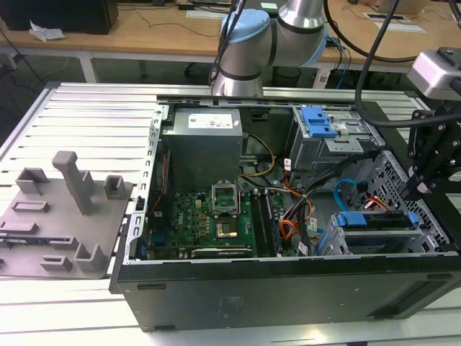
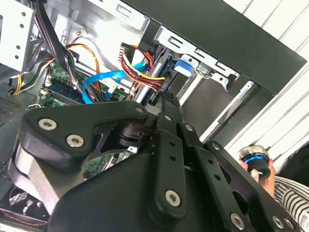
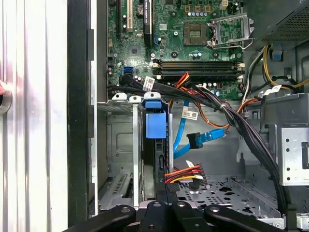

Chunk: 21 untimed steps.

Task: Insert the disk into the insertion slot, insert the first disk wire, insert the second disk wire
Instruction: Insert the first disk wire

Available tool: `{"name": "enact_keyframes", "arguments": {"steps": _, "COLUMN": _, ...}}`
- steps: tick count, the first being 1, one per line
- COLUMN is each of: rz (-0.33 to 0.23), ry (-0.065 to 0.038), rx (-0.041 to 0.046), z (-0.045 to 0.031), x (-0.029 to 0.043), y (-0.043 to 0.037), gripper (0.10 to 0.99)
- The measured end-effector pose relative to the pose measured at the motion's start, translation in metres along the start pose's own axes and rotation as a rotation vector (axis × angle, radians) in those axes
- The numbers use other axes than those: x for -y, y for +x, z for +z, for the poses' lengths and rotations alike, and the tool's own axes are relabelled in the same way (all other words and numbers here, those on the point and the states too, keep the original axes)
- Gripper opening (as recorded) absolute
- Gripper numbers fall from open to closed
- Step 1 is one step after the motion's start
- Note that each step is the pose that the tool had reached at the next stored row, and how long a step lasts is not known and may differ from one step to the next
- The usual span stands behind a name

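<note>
Open computer case lies on the slatted counter. A grey moulded fixture sits at the exterior view's left, clear of the case edge.

The disk is at the lower right of the exterior view. It stands on edge in the insertion slot, its blue carrier level with the bay's rim. In the first wrist view the slot's silver wall has open bay room beside the disk. The black case wall is just beyond.

The second disk wire loops in the open space between the taller grey cage and the slot. Its plug hangs free, near the disk but apart from it.

The orange and red wire bundle ends at a dark plug against the disk's edge. Black cables cross above, so room there is tight.

The arm reaches from the top centre and over the case's right edge. The claw points down just beside the disk.

In both wrist views the claw's fingers stand together, tip short of the bundle's plug. They do not pinch it.

A person's hand rests outside the case wall.
</note>
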<state>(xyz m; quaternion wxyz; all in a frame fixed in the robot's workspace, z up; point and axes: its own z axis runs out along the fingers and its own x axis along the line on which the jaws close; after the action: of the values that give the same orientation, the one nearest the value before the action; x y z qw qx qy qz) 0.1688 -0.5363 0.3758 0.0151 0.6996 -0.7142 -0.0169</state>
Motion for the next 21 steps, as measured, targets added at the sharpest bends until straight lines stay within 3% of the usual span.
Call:
{"name": "enact_keyframes", "arguments": {"steps": 5, "rz": 0.000, "ry": 0.000, "rx": -0.0002, "z": -0.0002, "x": -0.0005, "y": 0.0000, "gripper": 0.106}}
{"name": "enact_keyframes", "arguments": {"steps": 7, "rz": 0.000, "ry": 0.000, "rx": -0.0001, "z": 0.0001, "x": -0.0043, "y": 0.0001, "gripper": 0.106}}
{"name": "enact_keyframes", "arguments": {"steps": 15, "rz": 0.000, "ry": 0.000, "rx": 0.0000, "z": 0.0014, "x": -0.0319, "y": 0.0007, "gripper": 0.106}}
{"name": "enact_keyframes", "arguments": {"steps": 21, "rz": 0.000, "ry": 0.000, "rx": 0.0000, "z": 0.0023, "x": -0.0484, "y": 0.0010, "gripper": 0.106}}
